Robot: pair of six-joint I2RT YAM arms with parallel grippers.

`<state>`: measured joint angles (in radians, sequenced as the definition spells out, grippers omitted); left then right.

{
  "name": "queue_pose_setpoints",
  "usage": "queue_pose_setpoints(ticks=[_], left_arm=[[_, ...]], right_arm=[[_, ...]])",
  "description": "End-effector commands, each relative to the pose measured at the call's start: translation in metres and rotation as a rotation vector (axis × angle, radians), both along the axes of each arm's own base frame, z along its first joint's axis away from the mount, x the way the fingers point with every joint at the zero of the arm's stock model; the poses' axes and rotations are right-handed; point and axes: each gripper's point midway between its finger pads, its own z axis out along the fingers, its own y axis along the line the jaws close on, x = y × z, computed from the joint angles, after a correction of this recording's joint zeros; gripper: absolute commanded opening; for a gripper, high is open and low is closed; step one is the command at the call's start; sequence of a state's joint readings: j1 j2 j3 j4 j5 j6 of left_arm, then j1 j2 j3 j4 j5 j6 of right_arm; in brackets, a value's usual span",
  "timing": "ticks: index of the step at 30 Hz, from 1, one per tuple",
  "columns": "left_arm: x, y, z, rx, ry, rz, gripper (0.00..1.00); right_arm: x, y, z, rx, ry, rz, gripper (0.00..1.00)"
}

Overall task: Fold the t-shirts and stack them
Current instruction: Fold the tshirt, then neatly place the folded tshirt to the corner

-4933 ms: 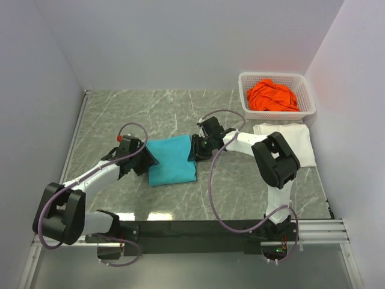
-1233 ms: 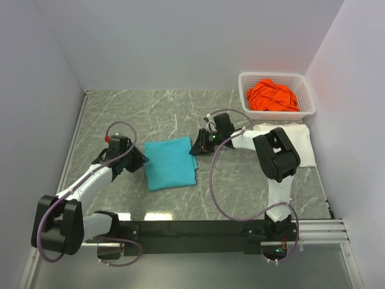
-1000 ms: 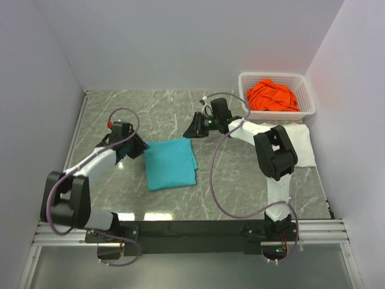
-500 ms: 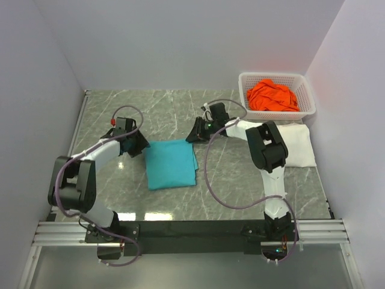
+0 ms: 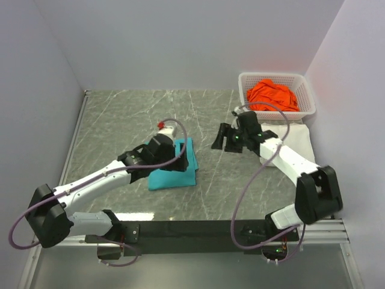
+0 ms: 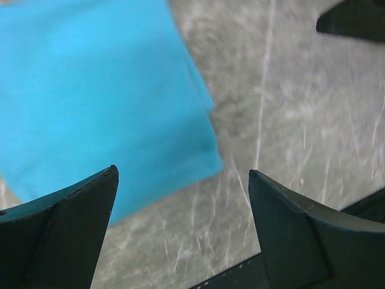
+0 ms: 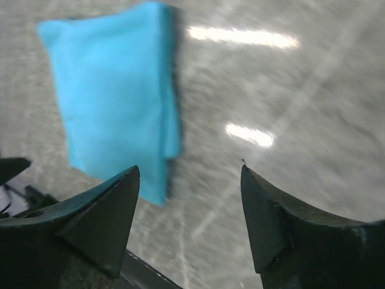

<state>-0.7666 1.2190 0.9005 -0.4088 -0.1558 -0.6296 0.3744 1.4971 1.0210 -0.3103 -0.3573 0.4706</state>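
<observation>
- The top camera looked down from above and behind the arm bases, seeing the whole table (image 5: 120, 114).
- Each wrist camera faced the table from very near.
- All three views shared the teal t-shirt (image 5: 174, 179) (image 6: 90, 90) (image 7: 114, 90).

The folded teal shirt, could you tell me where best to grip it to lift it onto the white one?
The teal shirt lies flat as a folded rectangle, so I would pinch its right edge through all layers, coming in low from the right: the layers show stacked there, and that side faces the white shirt.
</observation>
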Motion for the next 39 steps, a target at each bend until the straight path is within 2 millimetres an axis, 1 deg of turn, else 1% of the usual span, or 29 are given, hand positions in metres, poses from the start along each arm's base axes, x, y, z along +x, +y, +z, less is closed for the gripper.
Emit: queue_pose_setpoints(ticks=[1,2,3,4,5,6,7,8,9,10,11,12,13,15,18,23,25,26,28,29,30,32,33,34,35,36,37,38,39], left_arm=[[-0.014,-0.019,0.0,0.055,-0.074,-0.114,0.95],[-0.015,-0.024,-0.007,0.088,-0.072,-0.128,0.95],[-0.021,-0.036,-0.005,0.109,-0.086,-0.16,0.93],[-0.019,-0.037,-0.008,0.149,-0.103,-0.151,0.92],[-0.019,-0.041,-0.021,0.208,-0.095,-0.163,0.91],[-0.023,-0.051,-0.019,0.234,-0.107,-0.187,0.85],[-0.02,-0.052,-0.033,0.304,-0.107,-0.185,0.84],[-0.021,-0.055,-0.038,0.346,-0.111,-0.197,0.81],[-0.025,-0.067,-0.034,0.364,-0.129,-0.218,0.79],[-0.027,-0.066,-0.051,0.437,-0.114,-0.229,0.77],[-0.025,-0.067,-0.054,0.48,-0.131,-0.225,0.76],[-0.027,-0.075,-0.052,0.49,-0.142,-0.234,0.68],[-0.029,-0.075,-0.065,0.534,-0.124,-0.247,0.67],[-0.03,-0.081,-0.07,0.556,-0.128,-0.257,0.66],[-0.031,-0.084,-0.084,0.596,-0.117,-0.274,0.65],[-0.034,-0.083,-0.103,0.634,-0.092,-0.293,0.64],[-0.036,-0.081,-0.114,0.647,-0.077,-0.3,0.62],[-0.037,-0.081,-0.117,0.645,-0.068,-0.298,0.61],[-0.041,-0.079,-0.124,0.644,-0.052,-0.3,0.53],[-0.041,-0.079,-0.127,0.637,-0.046,-0.291,0.5],[-0.043,-0.076,-0.129,0.634,-0.042,-0.285,0.44],[-0.044,-0.075,-0.128,0.612,-0.04,-0.266,0.36],[-0.045,-0.072,-0.128,0.611,-0.039,-0.257,0.29],[-0.044,-0.072,-0.124,0.596,-0.043,-0.239,0.26],[-0.043,-0.072,-0.121,0.588,-0.048,-0.23,0.23],[-0.044,-0.069,-0.122,0.584,-0.045,-0.225,0.15],[-0.043,-0.072,-0.115,0.551,-0.055,-0.213,0.11],[-0.043,-0.073,-0.113,0.534,-0.053,-0.214,0.07],[-0.043,-0.07,-0.113,0.526,-0.049,-0.208,0.01]], right_arm=[[-0.021,-0.046,-0.011,-0.12,0.023,-0.116,0.75],[-0.028,-0.055,-0.006,-0.131,0.006,-0.138,0.76],[-0.034,-0.063,-0.008,-0.147,0.023,-0.16,0.77],[-0.038,-0.069,-0.007,-0.155,0.021,-0.176,0.77],[-0.044,-0.076,-0.002,-0.16,0.007,-0.199,0.79],[-0.048,-0.086,-0.003,-0.192,0.01,-0.235,0.8],[-0.052,-0.091,-0.002,-0.202,0.005,-0.251,0.82],[-0.057,-0.097,0.0,-0.204,-0.004,-0.273,0.83],[-0.061,-0.101,0.0,-0.21,-0.002,-0.29,0.86],[-0.063,-0.104,0.0,-0.205,-0.001,-0.302,0.88],[-0.068,-0.106,0.001,-0.195,-0.008,-0.309,0.89],[-0.072,-0.105,0.001,-0.184,-0.006,-0.306,0.89],[-0.074,-0.105,0.002,-0.177,-0.009,-0.306,0.89],[-0.078,-0.105,0.001,-0.162,-0.014,-0.306,0.9],[-0.083,-0.102,-0.003,-0.144,-0.004,-0.296,0.89],[-0.085,-0.1,-0.012,-0.139,0.016,-0.288,0.89],[-0.083,-0.098,-0.013,-0.129,0.014,-0.285,0.89],[-0.085,-0.096,-0.017,-0.122,0.03,-0.278,0.89],[-0.081,-0.091,-0.018,-0.098,0.028,-0.269,0.88],[-0.083,-0.089,-0.022,-0.088,0.045,-0.264,0.88],[-0.079,-0.084,-0.02,-0.061,0.036,-0.253,0.88],[-0.078,-0.078,-0.024,-0.038,0.051,-0.236,0.88],[-0.074,-0.071,-0.021,-0.008,0.045,-0.213,0.88],[-0.074,-0.068,-0.028,-0.007,0.076,-0.208,0.88],[-0.071,-0.066,-0.029,0.001,0.084,-0.201,0.88],[-0.068,-0.061,-0.029,0.019,0.084,-0.19,0.88],[-0.068,-0.058,-0.037,0.027,0.118,-0.182,0.87],[-0.068,-0.054,-0.039,0.046,0.134,-0.179,0.87],[-0.061,-0.049,-0.037,0.072,0.117,-0.172,0.87]])
